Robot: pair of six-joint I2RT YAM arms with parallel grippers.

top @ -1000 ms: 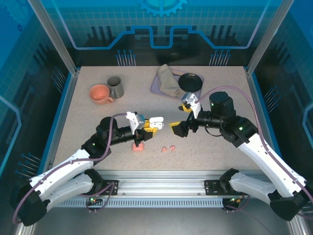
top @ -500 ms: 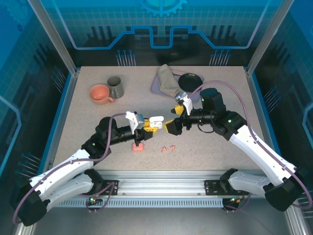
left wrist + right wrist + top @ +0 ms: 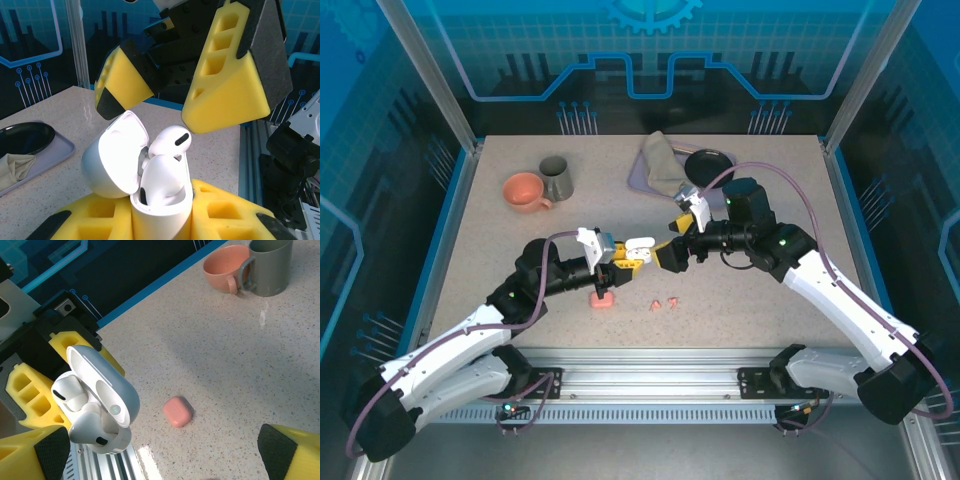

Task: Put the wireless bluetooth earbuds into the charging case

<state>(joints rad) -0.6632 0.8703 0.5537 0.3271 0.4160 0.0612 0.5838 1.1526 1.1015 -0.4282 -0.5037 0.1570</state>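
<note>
At frame centre, the left tool (image 3: 625,262) is clenched on the open white pebble-shaped plastic charging case (image 3: 161,216), one small white plastic earbud (image 3: 170,142) standing proud, which the released right tool (image 3: 170,87) should probably press home.

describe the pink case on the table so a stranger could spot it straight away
Near the table's middle the left gripper holds an open white case. Just toward the near edge from it, a salmon-pink case lies shut on the speckled surface. Unlike the two tiny pink earbuds to its right, it is a bigger, smooth closed pebble.
</note>
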